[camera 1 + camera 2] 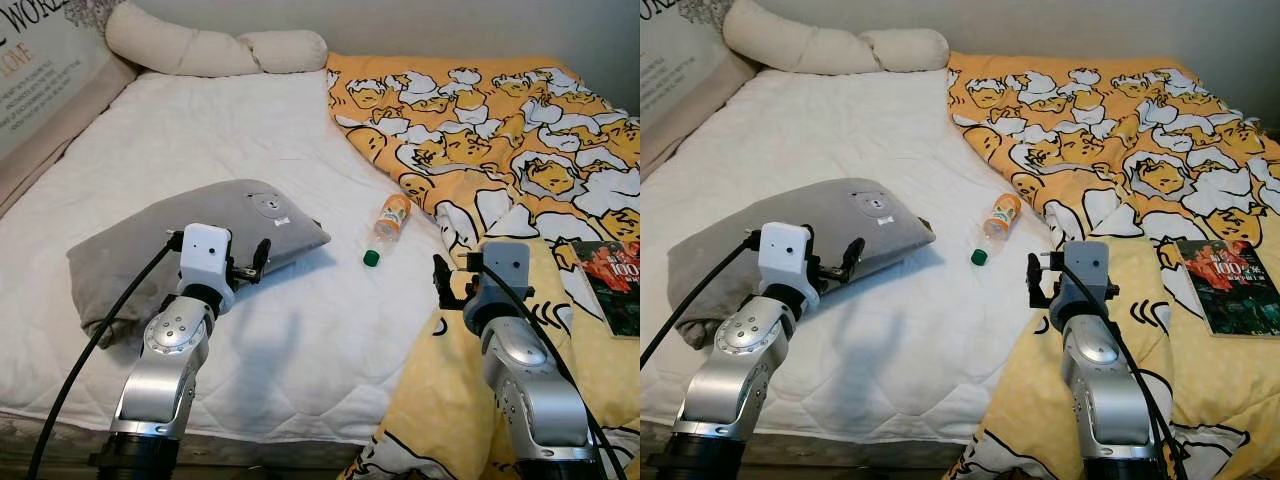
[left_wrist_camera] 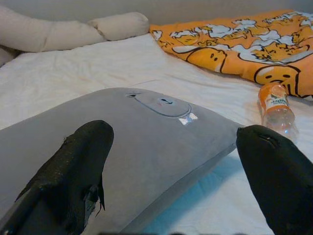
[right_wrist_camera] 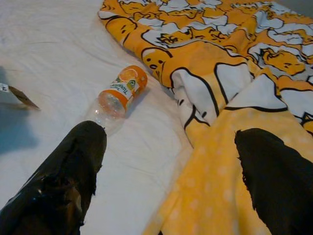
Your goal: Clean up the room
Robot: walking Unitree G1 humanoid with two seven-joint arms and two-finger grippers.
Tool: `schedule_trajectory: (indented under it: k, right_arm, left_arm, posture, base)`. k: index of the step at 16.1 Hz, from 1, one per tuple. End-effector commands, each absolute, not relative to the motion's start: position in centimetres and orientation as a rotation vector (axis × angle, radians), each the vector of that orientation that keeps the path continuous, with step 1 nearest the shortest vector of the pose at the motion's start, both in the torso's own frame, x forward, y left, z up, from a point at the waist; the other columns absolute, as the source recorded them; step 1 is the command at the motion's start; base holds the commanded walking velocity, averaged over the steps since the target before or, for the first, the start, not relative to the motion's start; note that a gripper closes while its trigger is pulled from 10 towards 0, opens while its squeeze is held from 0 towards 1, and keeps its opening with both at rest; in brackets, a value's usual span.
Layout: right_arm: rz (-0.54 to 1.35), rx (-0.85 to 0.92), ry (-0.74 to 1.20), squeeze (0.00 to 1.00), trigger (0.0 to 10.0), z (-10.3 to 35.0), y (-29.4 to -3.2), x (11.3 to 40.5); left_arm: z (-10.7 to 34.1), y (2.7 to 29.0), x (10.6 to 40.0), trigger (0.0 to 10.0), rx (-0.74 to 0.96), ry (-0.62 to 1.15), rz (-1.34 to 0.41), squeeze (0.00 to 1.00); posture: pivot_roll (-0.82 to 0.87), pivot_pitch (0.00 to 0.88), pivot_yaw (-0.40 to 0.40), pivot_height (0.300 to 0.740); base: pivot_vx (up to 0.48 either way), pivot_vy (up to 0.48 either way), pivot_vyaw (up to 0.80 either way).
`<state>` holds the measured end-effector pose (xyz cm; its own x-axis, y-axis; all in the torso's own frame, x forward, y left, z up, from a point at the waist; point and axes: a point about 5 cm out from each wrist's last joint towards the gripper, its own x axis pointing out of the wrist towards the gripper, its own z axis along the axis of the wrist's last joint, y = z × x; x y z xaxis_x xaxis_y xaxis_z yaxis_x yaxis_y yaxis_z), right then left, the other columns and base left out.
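Left gripper (image 2: 171,181) over grey pillow (image 1: 150,235) on bed (image 1: 300,330), fingers spread, right gripper (image 3: 171,176) parted above yellow blanket (image 1: 480,120), bottle (image 1: 390,222) lying between, book (image 1: 1230,285) at right.

White mattress (image 1: 280,150), perhaps a headboard (image 1: 40,60).

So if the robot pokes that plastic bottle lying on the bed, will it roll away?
Probably a little. The bottle lies on its side and is round, so a sideways nudge could roll it, though the soft white mattress may slow it. It looks clear and nearly empty, so likely light and easily squashed.
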<state>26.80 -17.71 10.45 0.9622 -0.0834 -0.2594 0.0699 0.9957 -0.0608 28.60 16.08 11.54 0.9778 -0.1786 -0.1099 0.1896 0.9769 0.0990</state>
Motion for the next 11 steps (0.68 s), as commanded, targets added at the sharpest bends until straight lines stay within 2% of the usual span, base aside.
schedule_trajectory:
  k: [1, 3, 5, 10, 11]
  right_arm:
    - [-0.053, -0.056, 0.258, 1.0, 10.0, 10.7, -17.8, 27.5]
    - [-0.048, -0.046, 0.255, 1.0, 10.0, 10.8, -18.2, 29.6]
    - [0.001, -0.128, 0.273, 1.0, 10.0, 10.4, -17.9, 32.6]
    - [0.08, -0.159, 0.273, 1.0, 10.0, 11.9, -16.2, 37.8]
    - [0.093, -0.146, 0.268, 1.0, 10.0, 12.5, -15.7, 38.5]
  left_arm:
    - [11.8, 16.1, 28.8, 10.0, 0.129, 0.095, -0.194, 0.0]
    - [12.2, 15.9, 28.9, 10.0, 0.141, 0.091, -0.223, 0.0]
    - [12.4, 16.0, 28.9, 10.0, 0.192, 0.084, -0.276, 0.0]
    - [14.8, 17.6, 27.1, 10.0, 0.274, 0.066, -0.325, 0.0]
    - [15.1, 17.8, 27.1, 10.0, 0.292, 0.061, -0.335, 0.0]
  posture:
    - [-0.13, 0.0, 0.025, 0.74]
    - [-0.13, 0.0, 0.039, 0.74]
    - [-0.1, 0.0, 0.01, 0.74]
    - [0.03, 0.006, -0.046, 0.74]
    - [0.04, 0.066, -0.065, 0.74]
  base:
    - [0.0, 0.0, 0.0]
    - [0.0, 0.0, 0.0]
    - [0.0, 0.0, 0.0]
    - [0.0, 0.0, 0.0]
    - [0.0, 0.0, 0.0]
